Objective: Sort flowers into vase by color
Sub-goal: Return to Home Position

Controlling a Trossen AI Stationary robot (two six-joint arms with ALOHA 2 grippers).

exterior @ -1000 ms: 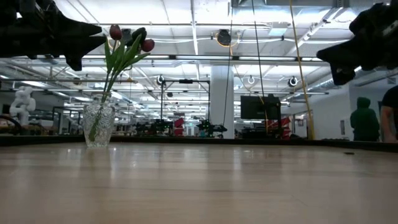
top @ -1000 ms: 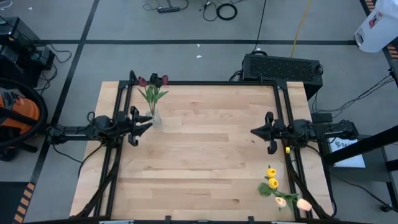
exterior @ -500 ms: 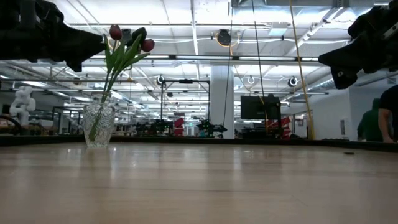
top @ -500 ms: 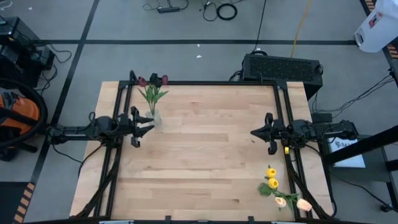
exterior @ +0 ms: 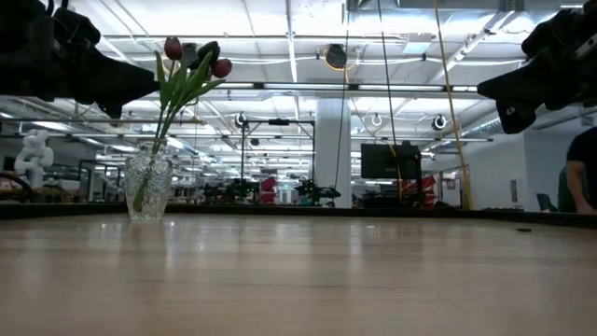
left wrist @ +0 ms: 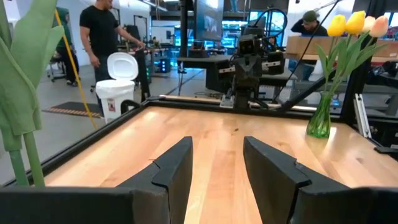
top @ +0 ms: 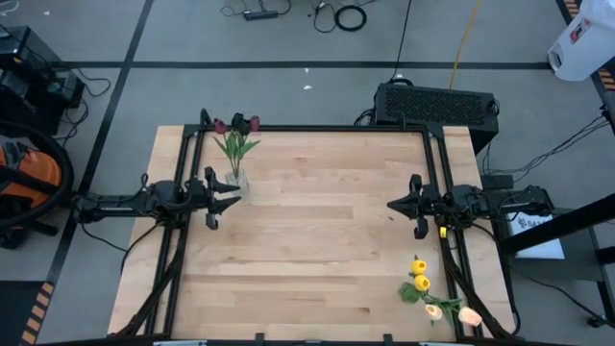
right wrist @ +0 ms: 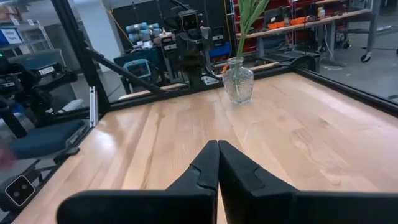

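A clear glass vase [top: 237, 180] stands near the table's far left corner and holds dark red and near-black tulips [top: 236, 126]; the low view shows this vase [exterior: 147, 187] too. My left gripper [top: 231, 199] hovers open just beside it, on its near side, touching nothing. A green vase [left wrist: 319, 122] with yellow and cream-peach tulips [top: 420, 276] stands near the near right corner. My right gripper [top: 392, 204] waits shut above the table's right side, away from both vases.
The wide middle of the wooden table [top: 317, 240] lies bare between the two vases. Black frame rails [top: 437, 173] run along the table's left, far and right sides. People stand in the room beyond the table.
My left gripper has drifted slightly toward the near edge beside the clear vase, and in the low view it sits a little lower. Both vases and their tulips have stayed put.
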